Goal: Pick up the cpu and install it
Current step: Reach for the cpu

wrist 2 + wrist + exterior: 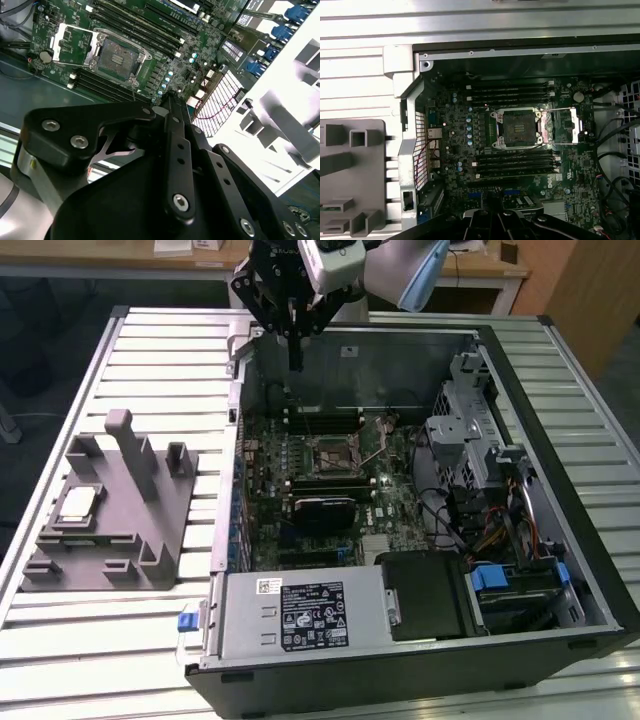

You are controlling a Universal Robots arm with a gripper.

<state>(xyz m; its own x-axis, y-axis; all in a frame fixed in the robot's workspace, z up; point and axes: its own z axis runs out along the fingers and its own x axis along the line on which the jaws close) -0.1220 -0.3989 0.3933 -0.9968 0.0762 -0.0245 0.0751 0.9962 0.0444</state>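
Black jointed fingers (176, 150), silver screw heads (180, 201), white camera housing (335, 262), pale blue arm cap (425, 275)

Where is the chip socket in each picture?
Exterior view: socket, middle of the green board.
Second wrist view: socket, between two rows of memory slots.
First wrist view: socket, middle of the board.
Shared landmark: the memory slots, flanking it in every view.
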